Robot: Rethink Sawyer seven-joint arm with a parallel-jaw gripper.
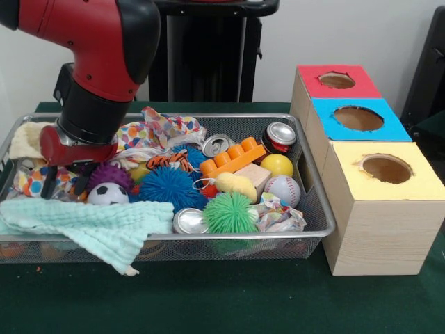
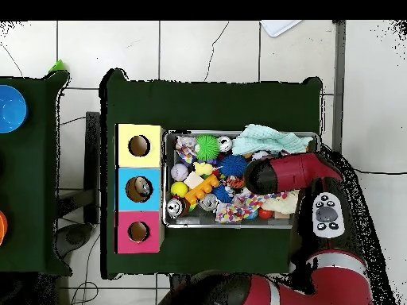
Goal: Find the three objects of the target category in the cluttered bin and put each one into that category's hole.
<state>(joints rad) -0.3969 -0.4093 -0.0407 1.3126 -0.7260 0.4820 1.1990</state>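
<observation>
Hand (image 1: pixel 65 184) low inside the cluttered bin (image 1: pixel 278 236)

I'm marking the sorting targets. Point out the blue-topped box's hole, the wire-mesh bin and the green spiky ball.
hole (image 1: pixel 358 118), front view, dark middle of the blue-topped box's opening.
wire-mesh bin (image 1: pixel 316 202), front view, metal rim nearest the boxes.
green spiky ball (image 1: pixel 230 213), front view, centre of its spikes.

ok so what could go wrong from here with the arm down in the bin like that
The gripper is low at the bin's end farthest from the boxes, amid colourful wadded paper and a purple spiky ball, so it may grab the wrong thing. The mint cloth draped over the rim could snag and drag out. No clear plastic container is visible; targets may lie buried.
</observation>
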